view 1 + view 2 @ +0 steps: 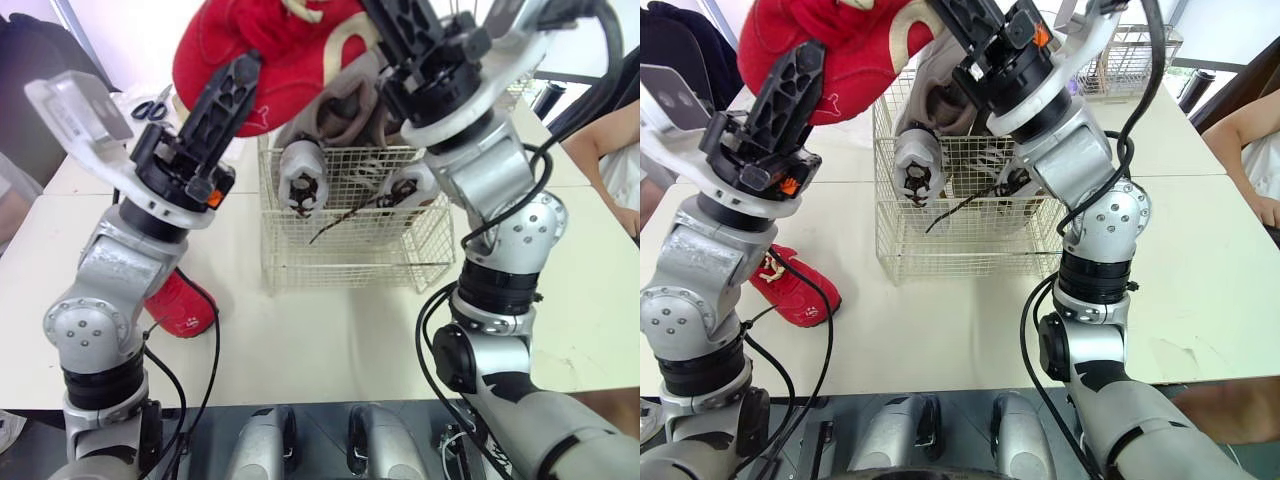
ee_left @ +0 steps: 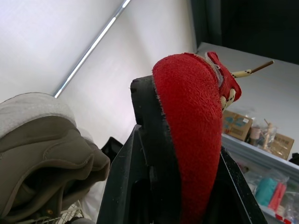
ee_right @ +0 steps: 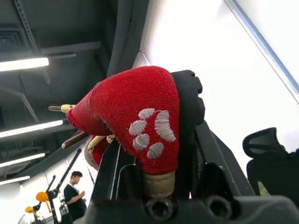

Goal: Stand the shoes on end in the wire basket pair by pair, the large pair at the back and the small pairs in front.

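A small red suede shoe (image 1: pixel 270 45) hangs in the air above the wire basket (image 1: pixel 350 255), held from both sides. My left gripper (image 1: pixel 243 75) is shut on one end (image 2: pixel 187 140) of it. My right gripper (image 1: pixel 398 25) is shut on the end with the white paw print (image 3: pixel 149 130). Its mate, a second red shoe (image 1: pixel 182 305), lies on the table beside my left arm. A pair of large white and taupe shoes (image 1: pixel 338 110) stands on end at the back of the basket.
Scissors (image 1: pixel 150 108) lie on the table at the back left. Another wire basket (image 1: pixel 1130 50) stands at the back right. A person's arm (image 1: pixel 608 150) rests at the table's right edge. The table (image 1: pixel 330 330) in front of the basket is bare.
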Tool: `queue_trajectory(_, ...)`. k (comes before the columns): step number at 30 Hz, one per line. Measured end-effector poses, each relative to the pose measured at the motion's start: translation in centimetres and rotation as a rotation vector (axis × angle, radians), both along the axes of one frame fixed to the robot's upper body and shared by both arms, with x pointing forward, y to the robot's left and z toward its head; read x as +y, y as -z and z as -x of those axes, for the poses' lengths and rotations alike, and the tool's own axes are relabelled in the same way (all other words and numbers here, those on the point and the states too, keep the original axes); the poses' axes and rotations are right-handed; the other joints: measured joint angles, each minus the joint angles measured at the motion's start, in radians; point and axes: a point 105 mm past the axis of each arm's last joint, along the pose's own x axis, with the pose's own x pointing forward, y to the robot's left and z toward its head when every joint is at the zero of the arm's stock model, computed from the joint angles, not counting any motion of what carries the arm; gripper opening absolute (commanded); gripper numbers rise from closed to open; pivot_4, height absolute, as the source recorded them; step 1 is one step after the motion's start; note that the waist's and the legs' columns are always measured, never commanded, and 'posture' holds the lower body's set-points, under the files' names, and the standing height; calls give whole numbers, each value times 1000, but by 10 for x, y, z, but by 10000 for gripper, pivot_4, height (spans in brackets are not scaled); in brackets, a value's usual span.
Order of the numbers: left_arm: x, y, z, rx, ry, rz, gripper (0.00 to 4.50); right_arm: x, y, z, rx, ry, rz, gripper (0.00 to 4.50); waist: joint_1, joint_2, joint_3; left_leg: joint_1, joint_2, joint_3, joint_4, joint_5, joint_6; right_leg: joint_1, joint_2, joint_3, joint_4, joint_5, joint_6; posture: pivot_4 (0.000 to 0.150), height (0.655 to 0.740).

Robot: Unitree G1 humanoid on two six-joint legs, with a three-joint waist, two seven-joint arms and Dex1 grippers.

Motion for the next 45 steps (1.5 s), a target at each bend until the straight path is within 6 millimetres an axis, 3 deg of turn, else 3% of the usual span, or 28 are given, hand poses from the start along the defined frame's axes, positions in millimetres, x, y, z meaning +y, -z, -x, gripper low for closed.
queue_trajectory(2, 0, 1, 2, -5, -15, -37, 6899, -2, -3, 0, -45, 10, 47, 9995, 0, 0, 0, 0, 0, 0, 0, 0, 0, 0, 0, 0, 0, 0, 0, 1500, 7371)
queue_trajectory(4, -2, 5, 4, -5, -33, -110, 14810, -6, -3, 1, -100, 24, 119, 9577, 0, 0, 0, 0, 0, 0, 0, -1, 1, 0, 0, 0, -1, 0, 0, 1500, 7371)
queue_trajectory(6, -4, 23, 9, 31, -30, -256, 23091, -16, -7, 2, -186, 49, 221, 9577, 0, 0, 0, -1, 0, 0, 0, -1, 2, -1, 0, 0, -2, 0, 0, 1500, 7371)
queue_trajectory(9, 7, 43, 14, 90, -51, -432, 38485, -56, -19, -1, -288, 168, 337, 9577, 5, -1, 1, -2, 0, 0, -1, -1, 2, -1, 0, -1, -4, 0, 0, 1500, 7371)
queue_trajectory(11, 13, 44, 20, 72, -75, -538, 38485, -74, -21, -1, -322, 204, 402, 9577, 5, 0, 2, -2, 0, 0, -2, -2, 3, -1, 0, -1, -6, 0, 0, 1500, 7371)
queue_trajectory(14, 14, 55, 29, 64, -85, -706, 38485, -86, -13, 2, -330, 197, 524, 9577, 3, 1, 3, -2, 0, 1, -4, -2, 2, -1, 0, 0, -9, 0, 0, 1500, 7371)
queue_trajectory(17, 17, 65, 26, 78, -144, -785, 38485, -96, 6, 0, -272, 197, 616, 9577, 4, 1, 2, -2, 1, 1, -5, -2, 2, -1, -1, 0, -11, 0, -1, 1500, 7371)
queue_trajectory(20, 12, 71, 23, 88, -185, -743, 38485, -101, 41, -10, -143, 196, 687, 9577, 8, 1, 3, -3, 2, 1, -5, -2, 1, 0, -2, 1, -13, 1, -2, 1500, 7371)
queue_trajectory(23, 5, 79, 19, 131, -204, -637, 38485, -102, 63, -12, -82, 198, 737, 9577, 12, 2, 3, -3, 1, 2, -4, 1, -2, -1, -3, 1, -14, 2, -2, 1500, 7371)
queue_trajectory(33, 1, 94, 14, 207, -205, -567, 38485, -112, 90, -18, -107, 262, 829, 9577, 12, 1, 3, -3, 1, 3, -4, 0, -2, 0, -3, 0, -14, 2, -2, 1500, 7371)
queue_trajectory(40, 4, 86, 19, 229, -135, -492, 38485, -117, 118, -23, -64, 252, 866, 9577, 13, 1, 2, -3, 2, 3, -3, 1, -2, 0, -2, 0, -14, 2, -2, 1500, 7371)
queue_trajectory(43, 8, 82, 19, 233, -134, -487, 39083, -116, 125, -23, -56, 241, 859, 20617, 12, 1, 2, -3, 1, 3, -3, 1, -2, 0, -1, 0, -14, 2, -1, 1500, 7371)
queue_trajectory(45, 9, 80, 20, 232, -129, -486, 39083, -115, 129, -21, -49, 223, 860, 30377, 12, 1, 2, -3, 1, 3, -3, 1, -2, 1, -1, 0, -14, 2, -1, 1500, 7371)
